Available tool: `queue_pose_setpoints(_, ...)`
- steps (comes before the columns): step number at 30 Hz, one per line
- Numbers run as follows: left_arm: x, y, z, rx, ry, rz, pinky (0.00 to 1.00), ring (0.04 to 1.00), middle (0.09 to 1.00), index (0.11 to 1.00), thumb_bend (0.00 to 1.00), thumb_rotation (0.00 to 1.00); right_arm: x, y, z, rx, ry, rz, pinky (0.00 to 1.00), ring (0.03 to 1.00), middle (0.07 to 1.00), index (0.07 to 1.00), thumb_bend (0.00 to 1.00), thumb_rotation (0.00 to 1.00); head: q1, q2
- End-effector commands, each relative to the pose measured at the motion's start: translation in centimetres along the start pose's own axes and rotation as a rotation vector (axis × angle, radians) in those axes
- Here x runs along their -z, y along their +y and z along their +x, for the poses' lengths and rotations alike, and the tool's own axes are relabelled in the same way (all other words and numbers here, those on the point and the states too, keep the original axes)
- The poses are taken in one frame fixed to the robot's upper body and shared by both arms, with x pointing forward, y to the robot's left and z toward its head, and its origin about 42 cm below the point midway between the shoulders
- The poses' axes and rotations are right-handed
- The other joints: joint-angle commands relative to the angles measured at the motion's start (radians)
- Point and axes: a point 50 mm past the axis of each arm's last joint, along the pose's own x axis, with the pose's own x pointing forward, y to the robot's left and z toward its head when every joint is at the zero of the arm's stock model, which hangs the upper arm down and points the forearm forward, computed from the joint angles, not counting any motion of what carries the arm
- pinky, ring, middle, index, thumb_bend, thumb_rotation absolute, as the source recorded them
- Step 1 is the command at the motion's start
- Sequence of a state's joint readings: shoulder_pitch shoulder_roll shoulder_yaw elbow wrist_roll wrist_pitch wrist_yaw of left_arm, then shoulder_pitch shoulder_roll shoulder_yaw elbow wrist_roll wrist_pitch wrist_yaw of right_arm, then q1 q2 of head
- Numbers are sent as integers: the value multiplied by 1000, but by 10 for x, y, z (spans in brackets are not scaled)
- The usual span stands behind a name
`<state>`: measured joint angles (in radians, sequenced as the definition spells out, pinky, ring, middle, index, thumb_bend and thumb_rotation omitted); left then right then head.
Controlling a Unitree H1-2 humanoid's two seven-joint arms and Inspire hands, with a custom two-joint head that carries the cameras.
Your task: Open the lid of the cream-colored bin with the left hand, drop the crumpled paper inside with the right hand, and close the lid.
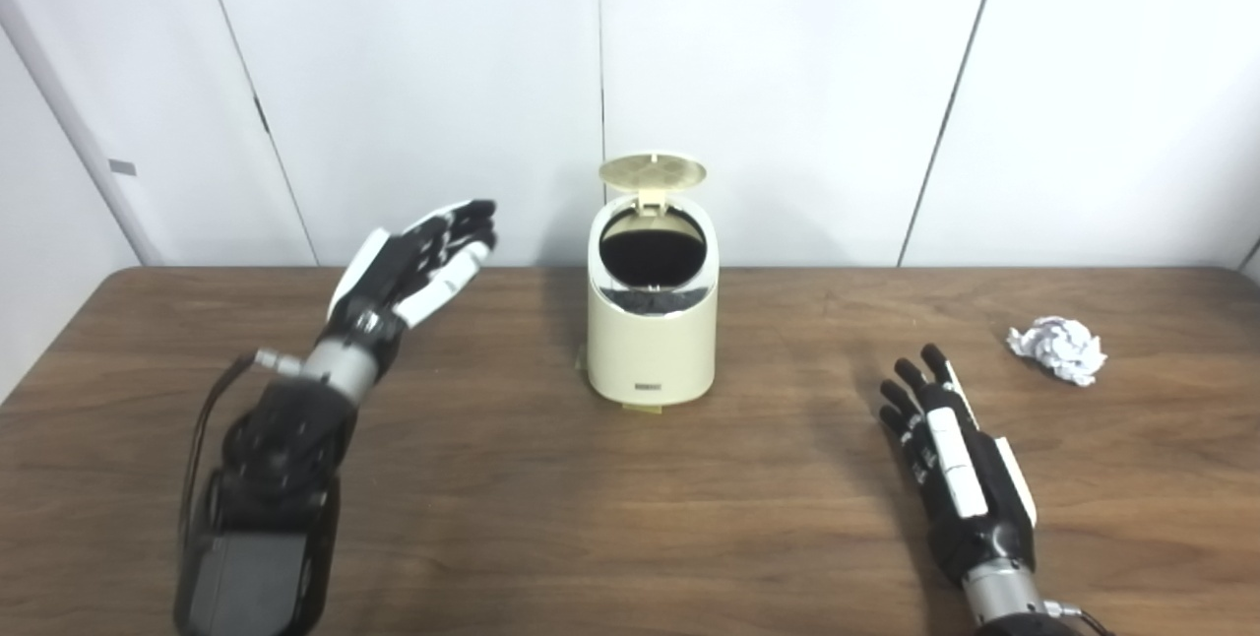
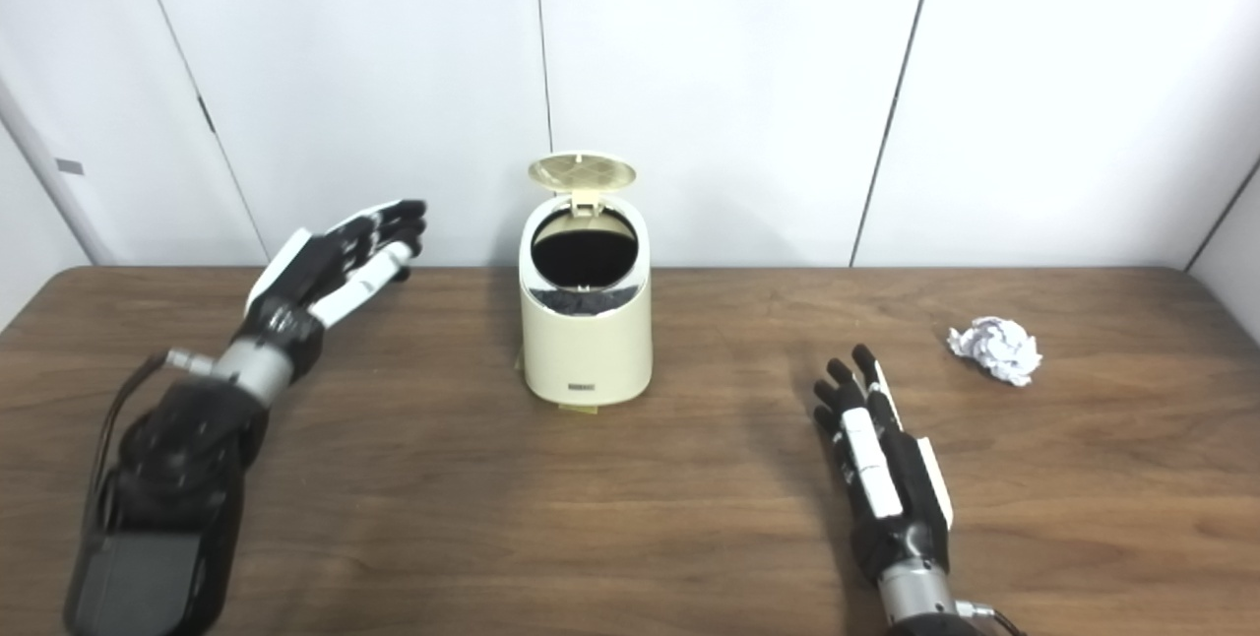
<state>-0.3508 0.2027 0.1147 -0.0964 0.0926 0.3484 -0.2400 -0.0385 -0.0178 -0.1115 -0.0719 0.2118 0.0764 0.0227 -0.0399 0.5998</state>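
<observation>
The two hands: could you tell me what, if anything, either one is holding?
Nothing: left hand and right hand are both open; the crumpled paper lies untouched.

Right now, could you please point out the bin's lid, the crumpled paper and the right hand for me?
lid (image 1: 653,170): left eye view, middle of its raised underside.
crumpled paper (image 1: 1058,348): left eye view, centre of the ball.
right hand (image 2: 886,478): right eye view, back of the hand.

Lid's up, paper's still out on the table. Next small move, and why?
Probably move the right hand right and forward to the crumpled paper and close on it. The bin already stands open with its lid tipped up at the back, the paper lies untouched on the table, and the right hand is open, apart from it. The left hand is raised, open, beside the bin.
</observation>
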Motion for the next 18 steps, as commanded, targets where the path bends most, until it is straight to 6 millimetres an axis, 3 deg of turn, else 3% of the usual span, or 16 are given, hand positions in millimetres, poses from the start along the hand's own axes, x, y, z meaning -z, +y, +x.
queue_pose_setpoints(1, -8, -2, -11, -34, -93, -11, 839, 868, 883, 905, 366, 719, -22, 3, 6, -21, -81, -36, 906, 914, 937, 957, 580, 655, -4, 2)
queue_pose_setpoints(9, 28, -34, -63, -108, -80, -192, 956, 963, 966, 990, 442, 703, -40, -3, 9, 18, -113, -179, 806, 857, 911, 926, 558, 497, -24, 5)
queue_pose_setpoints(12, 37, -41, -71, -95, -74, -186, 976, 978, 971, 997, 449, 723, -45, -10, 14, 36, -137, -189, 768, 839, 896, 895, 628, 383, -48, 6)
queue_pose_setpoints(16, 46, -45, -80, -86, -40, -171, 979, 986, 971, 992, 478, 726, -52, -29, 22, 77, -194, -366, 784, 854, 896, 885, 717, 376, -101, 3)
queue_pose_setpoints(18, 49, -44, -82, -89, -40, -165, 976, 984, 973, 987, 484, 716, -57, -35, 25, 106, -219, -407, 790, 863, 907, 888, 726, 323, -134, 1)
